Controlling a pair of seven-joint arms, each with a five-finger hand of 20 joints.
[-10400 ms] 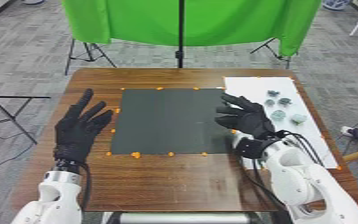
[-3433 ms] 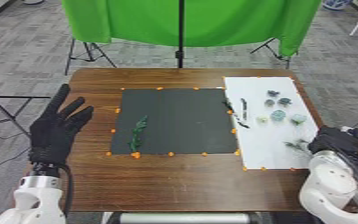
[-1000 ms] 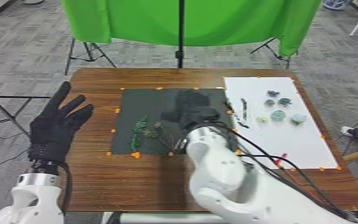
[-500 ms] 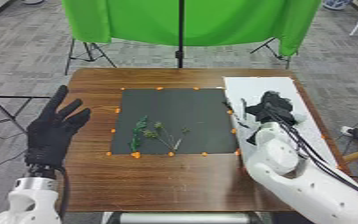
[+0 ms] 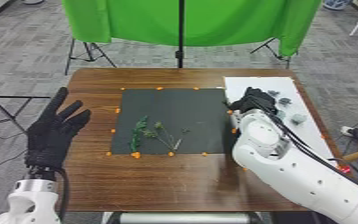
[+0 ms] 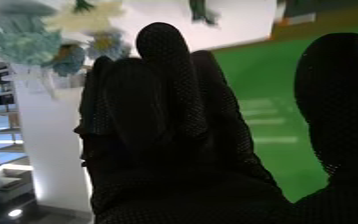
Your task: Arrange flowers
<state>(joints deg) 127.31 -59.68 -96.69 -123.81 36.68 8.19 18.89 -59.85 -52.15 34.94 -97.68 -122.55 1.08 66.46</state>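
Separately, head view greenery (image 5: 141,128), wrist view yellow bloom (image 6: 100,12)

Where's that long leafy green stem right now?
In the head view, the leafy stem lies on the dark mat near its left edge, just left of the thinner stems.

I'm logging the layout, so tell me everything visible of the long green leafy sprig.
The long green leafy sprig is slender, with small leaves crowding its stem; I cannot tell its material. It lies along the left side of the dark grey rectangular mat, one end near the front edge, unheld, beside thin budded stems.
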